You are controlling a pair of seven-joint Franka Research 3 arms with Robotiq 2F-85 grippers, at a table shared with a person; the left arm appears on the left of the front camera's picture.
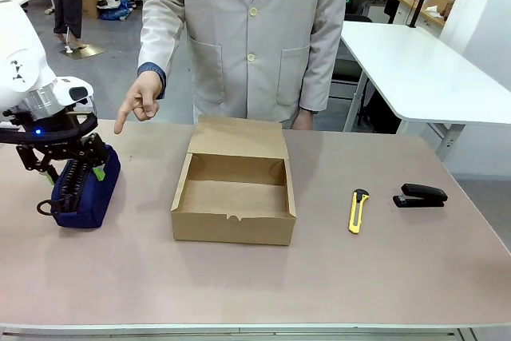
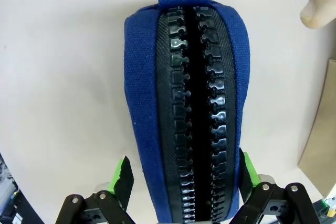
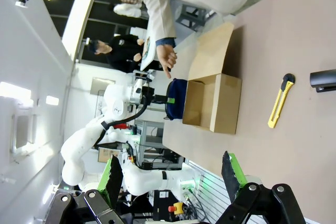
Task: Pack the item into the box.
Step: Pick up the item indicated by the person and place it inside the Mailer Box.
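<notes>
Left gripper hung directly over the navy zip pouch, its jaws spread wide and straddling the pouch without clamping it. In the left wrist view the green pads flanked the pouch's near end. One pad sat just beside the fabric and the other stood a little apart.

The pouch stood on the table with its zipper upward. Its long axis ran straight away between the fingers, so closing would pinch its narrow width.

The open cardboard box lay to the pouch's right, near the table's middle, with its lid flap folded back. The left arm was clearly the nearer one. The right gripper hung high with its jaws apart and empty. A person's hand pointed down just beyond the pouch.
</notes>
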